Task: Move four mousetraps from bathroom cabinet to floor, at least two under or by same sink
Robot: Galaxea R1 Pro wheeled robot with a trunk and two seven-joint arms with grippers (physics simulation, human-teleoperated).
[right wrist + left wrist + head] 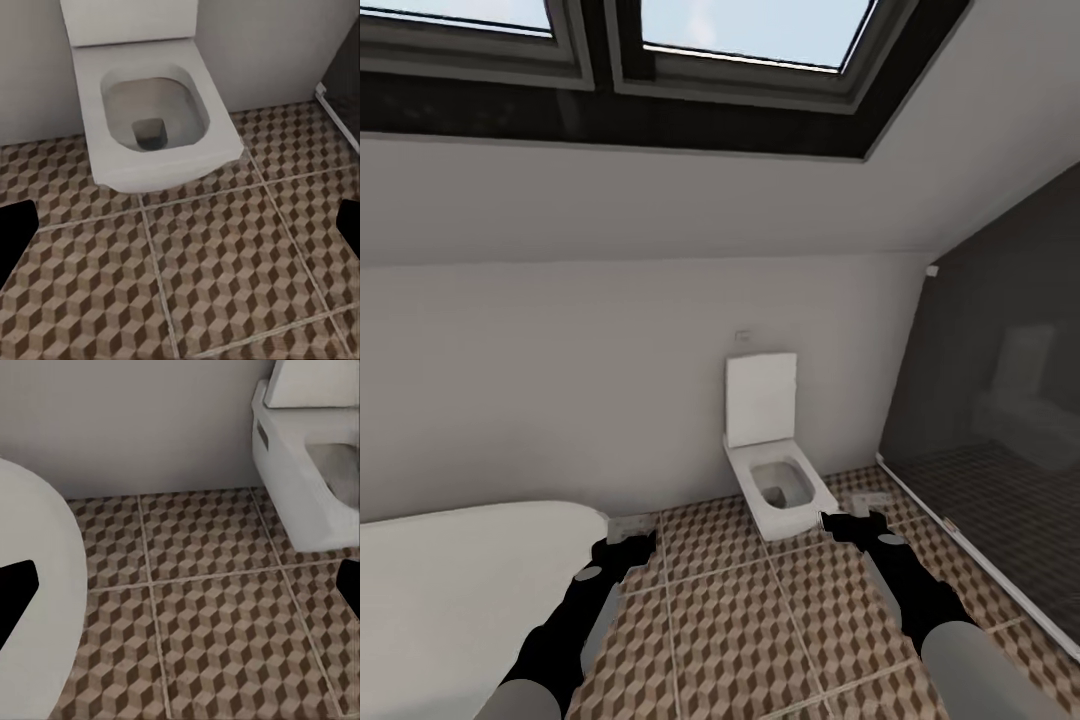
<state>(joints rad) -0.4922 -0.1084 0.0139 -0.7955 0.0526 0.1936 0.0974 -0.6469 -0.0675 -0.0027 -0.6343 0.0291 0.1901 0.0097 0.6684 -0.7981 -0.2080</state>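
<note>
The bathroom floor (730,620) of brown, beige and white cube-pattern tiles lies below both arms. My left gripper (628,548) hangs open over it beside a white bathtub's rim, its black fingertips (16,585) spread wide with nothing between them. My right gripper (855,525) is open too, just right of a toilet, with bare tiles (217,285) between its fingertips (15,232). The mousetraps, the cabinet and the sink are out of view.
A white toilet (775,490) with its lid raised stands against the far wall. A white bathtub (450,580) sits at the left. A dark glass shower screen (1000,420) closes the right side. Skylight windows (660,40) sit in the sloped ceiling.
</note>
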